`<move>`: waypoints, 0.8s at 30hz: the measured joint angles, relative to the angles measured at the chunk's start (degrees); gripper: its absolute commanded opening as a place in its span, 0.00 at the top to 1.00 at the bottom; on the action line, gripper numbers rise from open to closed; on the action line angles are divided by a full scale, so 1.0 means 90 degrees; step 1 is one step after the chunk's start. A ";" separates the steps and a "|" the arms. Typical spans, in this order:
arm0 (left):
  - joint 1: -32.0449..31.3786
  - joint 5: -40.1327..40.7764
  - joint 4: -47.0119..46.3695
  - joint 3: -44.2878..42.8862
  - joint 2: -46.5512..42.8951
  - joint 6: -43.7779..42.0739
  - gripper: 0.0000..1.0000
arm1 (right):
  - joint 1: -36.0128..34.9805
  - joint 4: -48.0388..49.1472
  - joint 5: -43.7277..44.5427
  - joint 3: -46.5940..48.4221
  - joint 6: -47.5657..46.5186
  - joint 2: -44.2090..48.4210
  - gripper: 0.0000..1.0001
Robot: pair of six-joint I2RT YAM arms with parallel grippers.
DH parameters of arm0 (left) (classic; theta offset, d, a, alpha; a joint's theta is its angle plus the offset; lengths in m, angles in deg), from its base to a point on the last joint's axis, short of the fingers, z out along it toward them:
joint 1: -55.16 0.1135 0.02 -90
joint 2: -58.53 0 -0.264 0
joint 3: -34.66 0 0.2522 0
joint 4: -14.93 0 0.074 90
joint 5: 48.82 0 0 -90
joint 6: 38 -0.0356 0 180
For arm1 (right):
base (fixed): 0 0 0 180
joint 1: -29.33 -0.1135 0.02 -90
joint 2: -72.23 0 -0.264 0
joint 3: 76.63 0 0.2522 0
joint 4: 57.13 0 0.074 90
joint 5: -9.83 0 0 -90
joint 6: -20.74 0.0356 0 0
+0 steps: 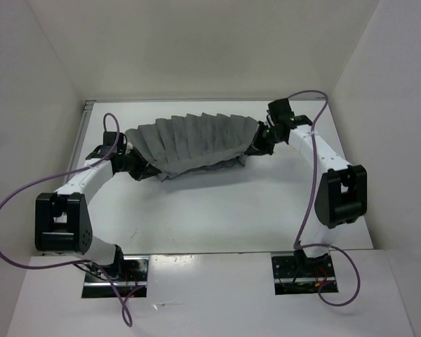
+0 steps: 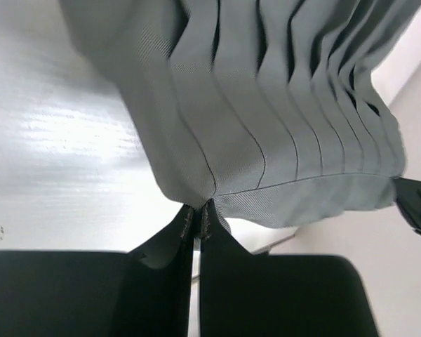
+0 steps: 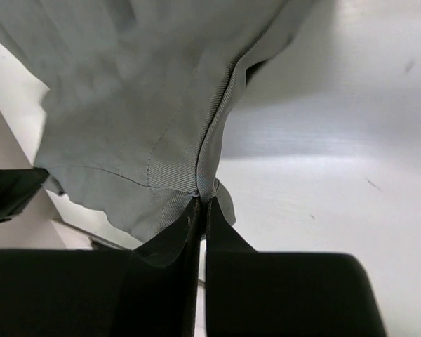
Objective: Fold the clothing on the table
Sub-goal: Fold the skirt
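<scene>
The big white table point(image 1: 217, 217) fills most of the top view. White walls point(image 1: 28, 105) stand on 3 sides of it.

The grey clothing point(image 1: 193, 140) is over the far half of the table, near the back wall. It is spread wide like a fan. Many long pleats run from its far edge to its near edge. It hangs between the 2 grippers, and each of them has 1 end of it. Its near edge sags in the middle, with a dark shadow under it. I cannot tell if that edge touches the table.

The left arm point(image 1: 84, 182) bends in from the left side. The right arm point(image 1: 323, 154) bends in from the right side.

The left gripper point(image 1: 142, 167) is at the left end of the clothing, by its near corner. It is squeezed tight on the cloth. In the left wrist view its 2 black fingers point(image 2: 172, 246) press together. A bit of the hem is pinched at their tips, and the pleats fan up and away from them.

The right gripper point(image 1: 258, 144) is at the right end of the clothing. It is also clamped tight on the cloth. In the right wrist view its 2 fingers point(image 3: 172, 242) meet on a seam at the cloth's edge. The cloth spreads up and to the left of the tips, and bare table shows to the right.
</scene>
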 measured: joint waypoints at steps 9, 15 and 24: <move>-0.0022 -0.0498 0.1144 0.0984 -0.3109 0.0010 1.00 | -0.0165 -0.1399 -0.0034 -0.2263 0.0141 0.3208 1.00; 0.0019 -0.0342 0.1156 0.0780 -0.3286 0.0187 1.00 | -0.0177 -0.1426 0.0032 -0.1530 0.0245 0.3213 1.00; 0.0056 0.0100 0.0777 0.0403 -0.0607 0.0034 1.00 | -0.0182 -0.0452 0.0185 -0.1331 0.0221 0.0665 1.00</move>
